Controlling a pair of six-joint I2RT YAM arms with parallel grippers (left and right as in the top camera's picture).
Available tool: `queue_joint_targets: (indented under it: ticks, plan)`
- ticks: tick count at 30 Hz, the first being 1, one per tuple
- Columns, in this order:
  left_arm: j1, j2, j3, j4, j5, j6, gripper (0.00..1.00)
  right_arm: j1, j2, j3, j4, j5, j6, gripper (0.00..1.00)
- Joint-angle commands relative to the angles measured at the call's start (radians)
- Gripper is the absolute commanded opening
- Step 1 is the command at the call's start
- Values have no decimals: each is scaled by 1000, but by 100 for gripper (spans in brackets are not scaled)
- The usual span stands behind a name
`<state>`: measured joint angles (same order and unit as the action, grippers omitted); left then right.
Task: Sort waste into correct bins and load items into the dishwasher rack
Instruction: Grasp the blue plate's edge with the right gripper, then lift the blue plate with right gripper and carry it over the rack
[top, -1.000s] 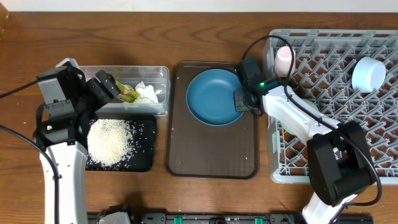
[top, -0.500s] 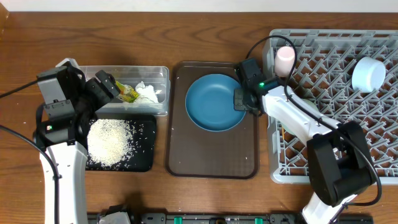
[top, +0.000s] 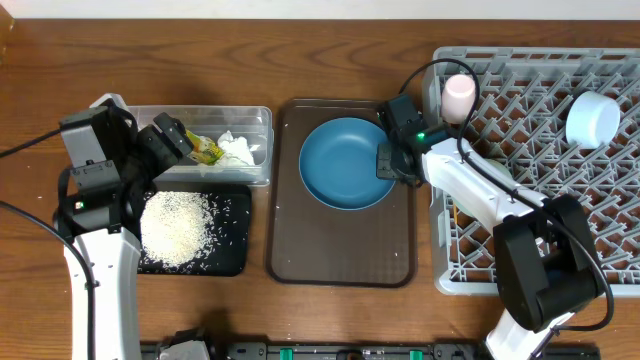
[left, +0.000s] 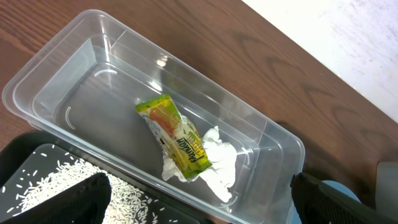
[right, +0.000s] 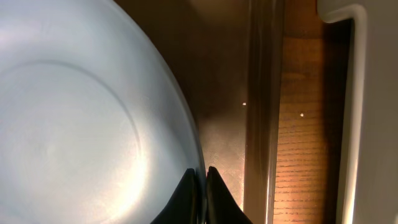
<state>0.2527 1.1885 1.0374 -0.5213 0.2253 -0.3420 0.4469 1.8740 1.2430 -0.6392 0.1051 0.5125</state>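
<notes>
Your right gripper (right: 200, 177) is pinched shut on the right rim of the blue plate (top: 345, 165). The plate lies flat in the far half of the brown tray (top: 340, 255), close to the tray's right edge. The bite looks thin, so lift slowly and tip the plate upright. Then set it between pegs of the dishwasher rack (top: 520, 120), clear of the pink cup (top: 458, 97). Your left gripper (left: 199, 202) hangs wide open and empty over the clear tub (left: 37, 81).

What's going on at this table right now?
The right gripper is shut on the rim of the round blue plate, which lies on the brown serving tray. The open left gripper hovers over the clear plastic tub holding a yellow-green wrapper and white tissue. White rice grains lie in the shallow black tray.
</notes>
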Motion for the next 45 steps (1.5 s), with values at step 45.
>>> queue_joint_targets:
  ticks: [45]
  plan:
    - [4, 3, -3, -2, -10, 9, 95, -285, -609, 229, -358, 546, -307, 1]
